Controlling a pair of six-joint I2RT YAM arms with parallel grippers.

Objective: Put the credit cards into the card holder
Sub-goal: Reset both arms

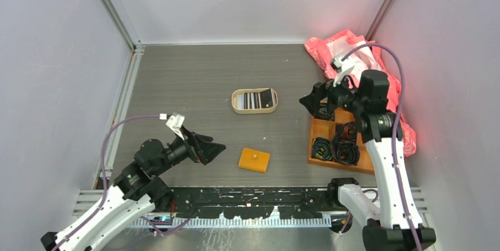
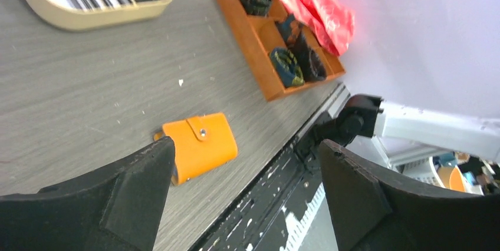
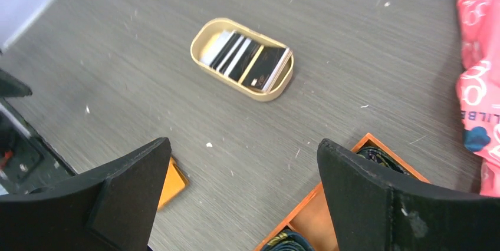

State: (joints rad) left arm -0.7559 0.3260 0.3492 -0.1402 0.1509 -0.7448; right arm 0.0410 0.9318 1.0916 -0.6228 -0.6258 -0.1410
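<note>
The orange card holder (image 1: 254,159) lies folded flat on the table near the front, its snap stud up; it also shows as the card holder (image 2: 200,145) in the left wrist view and as a corner of the card holder (image 3: 172,181) behind the left finger. The credit cards (image 1: 256,99) lie in the oval beige tin (image 1: 237,108), seen again as credit cards (image 3: 244,59). My left gripper (image 1: 217,149) is open, just left of the holder, empty. My right gripper (image 1: 306,101) is open above the tray's far end, empty.
An orange wooden compartment tray (image 1: 323,126) with rolled dark items stands at the right. A crumpled pink bag (image 1: 348,50) lies behind it at the back right corner. The black perforated rail (image 1: 259,195) runs along the table's near edge.
</note>
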